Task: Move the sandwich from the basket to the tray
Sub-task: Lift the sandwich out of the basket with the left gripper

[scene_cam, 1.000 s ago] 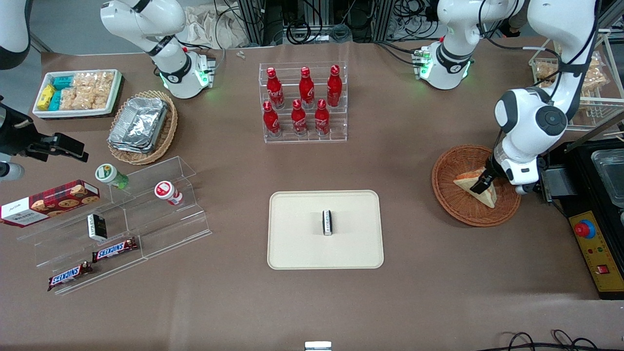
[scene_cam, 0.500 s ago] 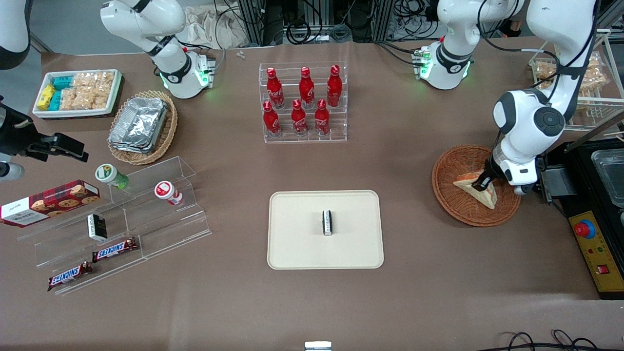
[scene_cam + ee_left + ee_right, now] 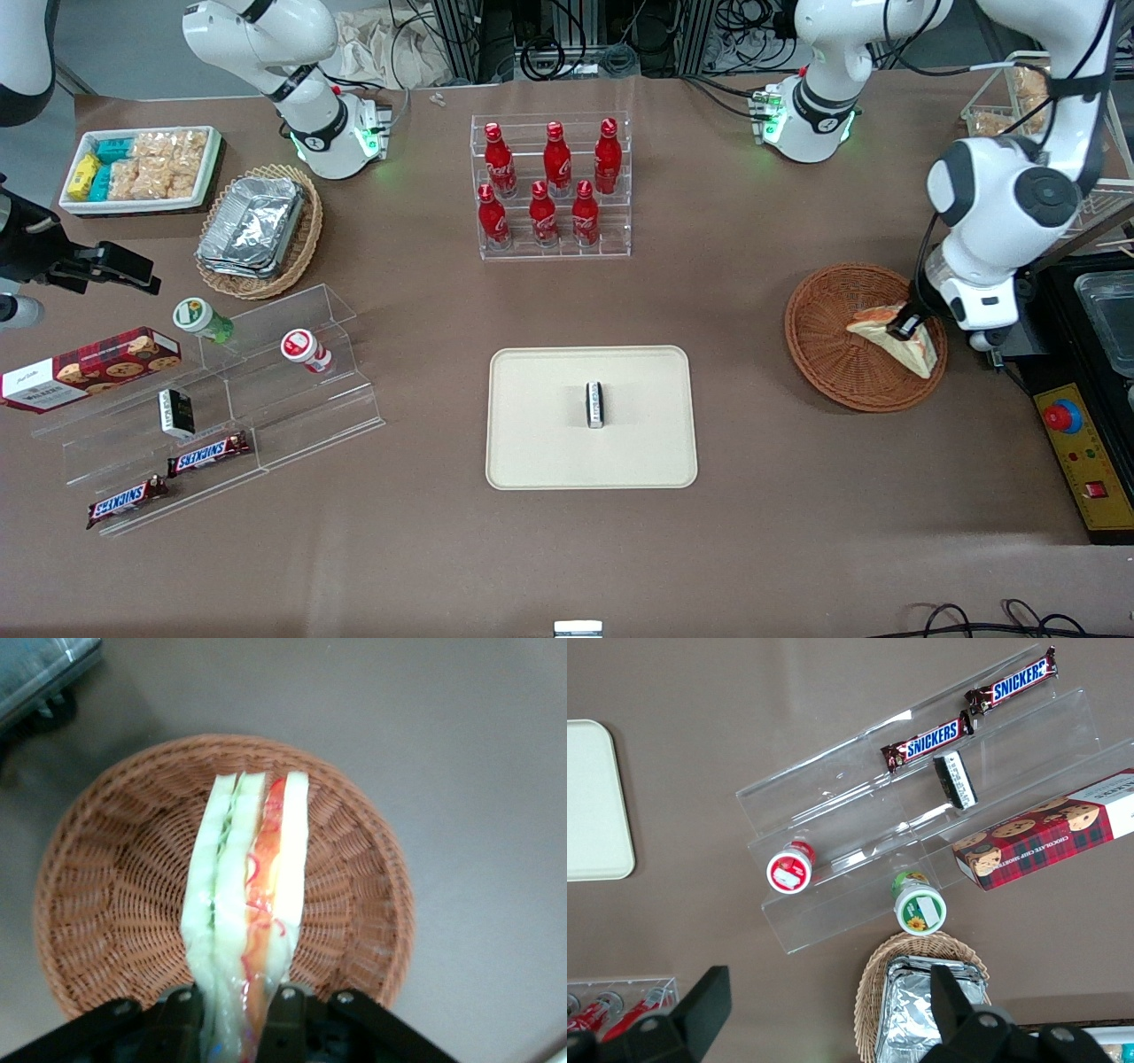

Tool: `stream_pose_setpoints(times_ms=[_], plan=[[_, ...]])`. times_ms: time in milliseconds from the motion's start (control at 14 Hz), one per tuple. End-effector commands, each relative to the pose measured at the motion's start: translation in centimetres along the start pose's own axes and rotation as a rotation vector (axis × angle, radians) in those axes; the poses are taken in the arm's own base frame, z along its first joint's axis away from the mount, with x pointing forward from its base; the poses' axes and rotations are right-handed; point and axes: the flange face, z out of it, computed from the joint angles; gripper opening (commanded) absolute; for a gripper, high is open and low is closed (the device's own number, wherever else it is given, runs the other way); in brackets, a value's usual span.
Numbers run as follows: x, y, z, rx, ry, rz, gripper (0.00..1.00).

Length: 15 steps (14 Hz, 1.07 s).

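Up it comes since a second ago: your gripper [image 3: 905, 324] pinches the sandwich [image 3: 895, 337] above the basket [image 3: 833, 363]. Soft bread, loose filling; keep that hold gentle toward the tray [image 3: 540, 443].

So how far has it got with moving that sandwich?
Grabbing looks done: the gripper is shut on the sandwich, which hangs above the basket in the left wrist view. In hand: lifting it out. Left: carrying it to the tray, where only a small packet lies.
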Motion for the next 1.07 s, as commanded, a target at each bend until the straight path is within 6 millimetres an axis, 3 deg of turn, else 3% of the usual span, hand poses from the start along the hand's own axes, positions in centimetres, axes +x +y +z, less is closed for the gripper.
stream_pose_setpoints(times_ms=[0, 214, 357, 429, 643, 786, 1000], plan=[[1.5, 5.4, -8.0, 0.06, -0.027, 0.036, 0.0], [0.2, 11.2, -15.6, 0.05, -0.048, 0.113, 0.0], [-2.4, 15.3, -18.3, 0.018, -0.037, 0.22, 0.0], [-4.7, 17.6, -17.9, 0.017, -0.028, 0.33, 0.0], [-10.7, 23.1, -12.4, 0.027, -0.054, 0.524, 0.0], [-12.2, 25.1, -9.2, 0.011, -0.047, 0.571, 0.0], [-16.4, 28.3, -3.4, 0.016, -0.018, 0.708, 0.0]])
